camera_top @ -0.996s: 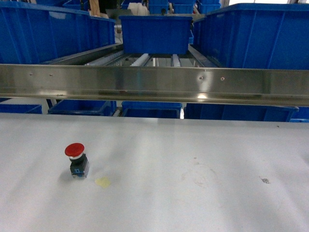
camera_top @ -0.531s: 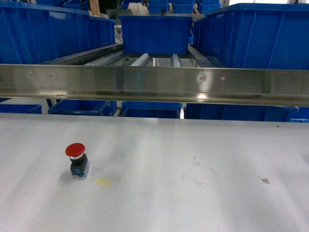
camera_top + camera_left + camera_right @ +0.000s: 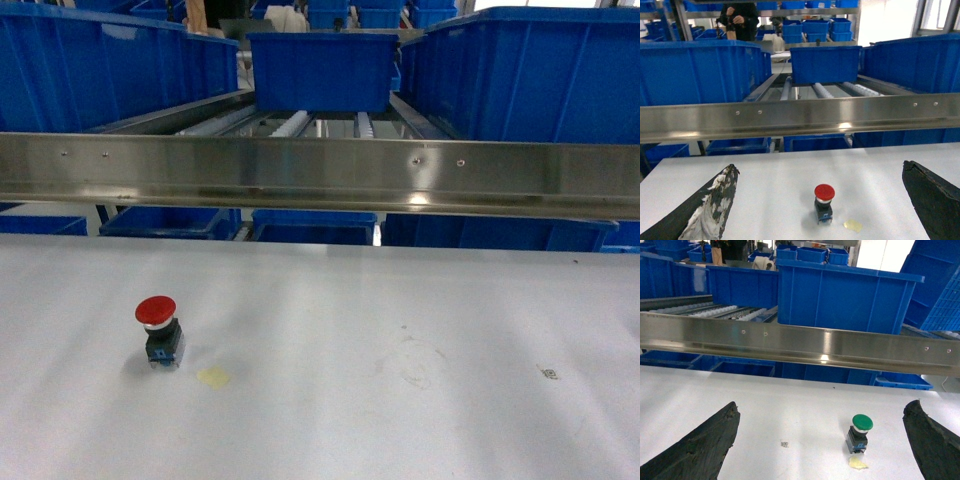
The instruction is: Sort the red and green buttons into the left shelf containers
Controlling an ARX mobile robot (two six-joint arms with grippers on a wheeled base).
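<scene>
A red button (image 3: 157,330) with a mushroom cap and black-and-blue base stands upright on the white table (image 3: 400,300), towards the left. In the left wrist view the red button (image 3: 824,202) sits just ahead of my left gripper (image 3: 819,166), between its widely spread fingers and touching neither. My left gripper is open. A green button (image 3: 860,432) stands upright ahead of my right gripper (image 3: 822,404), right of centre between its fingers. My right gripper is open too. Big blue containers (image 3: 90,70) fill the left of the shelf. Neither gripper nor the green button shows in the head view.
A steel rail (image 3: 320,175) runs across the shelf front above the table's far edge. Behind it are rollers, a middle blue bin (image 3: 320,70) and a right one (image 3: 530,70). A yellow scrap (image 3: 213,377) lies by the red button. A person (image 3: 740,20) stands far back.
</scene>
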